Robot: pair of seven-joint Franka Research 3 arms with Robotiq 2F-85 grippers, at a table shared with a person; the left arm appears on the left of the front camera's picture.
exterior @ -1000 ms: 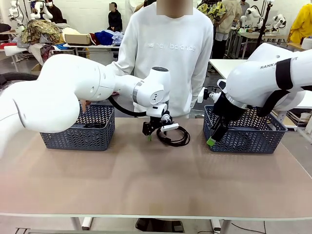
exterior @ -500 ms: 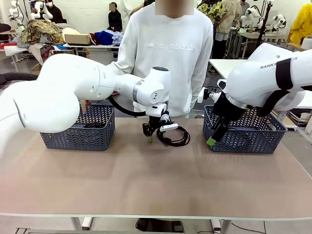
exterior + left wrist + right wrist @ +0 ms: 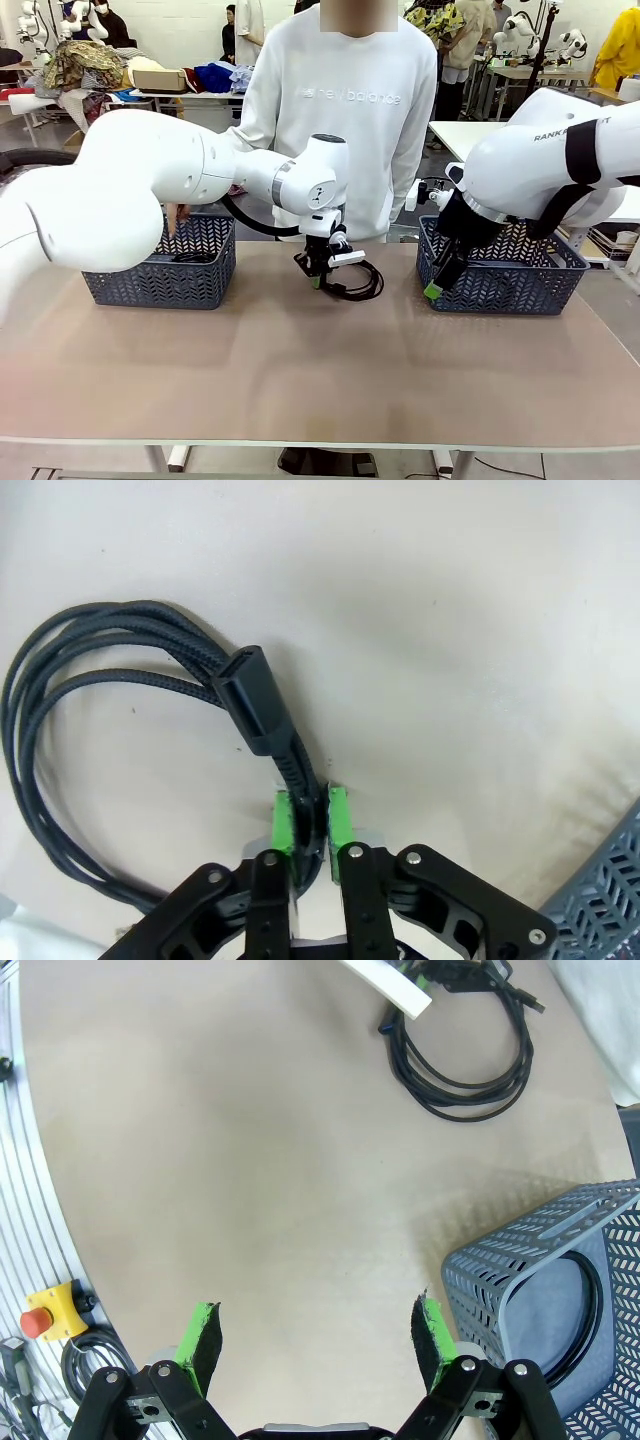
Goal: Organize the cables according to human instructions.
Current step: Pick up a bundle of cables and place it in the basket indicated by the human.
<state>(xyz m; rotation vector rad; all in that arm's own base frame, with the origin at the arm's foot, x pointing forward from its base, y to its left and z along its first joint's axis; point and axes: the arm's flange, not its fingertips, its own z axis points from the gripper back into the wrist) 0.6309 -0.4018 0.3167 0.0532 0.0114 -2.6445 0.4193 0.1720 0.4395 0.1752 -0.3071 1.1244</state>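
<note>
Beige tabletop (image 3: 300,380) stretches bare at the near edge, between two white robot arms. Mid-table, the left gripper (image 3: 311,825) has its green pads pinched tight on the black cord of a coiled cable (image 3: 100,740), gripping just behind a chunky black plug (image 3: 255,700). From the front, this gripper (image 3: 318,276) sits low over the coil (image 3: 355,282), whose loops trail on the table toward the right.

Off to the right, the right gripper (image 3: 315,1345) hangs with its jaws wide apart and holds nothing. It hovers beside the right basket (image 3: 500,270), a blue-grey plastic lattice bin. A matching left basket (image 3: 160,270) stands at the far left, with a dark coil (image 3: 195,258) lying inside.

Beyond the table a person in a white sweatshirt (image 3: 345,120) stands facing the robot, one hand (image 3: 176,215) at the left basket's far rim.

A good lift would likely rise straight and slowly, since only one side of the coil is pinched and the loose loops may unwind or drag. Carrying high enough to clear a basket rim seems wise.
</note>
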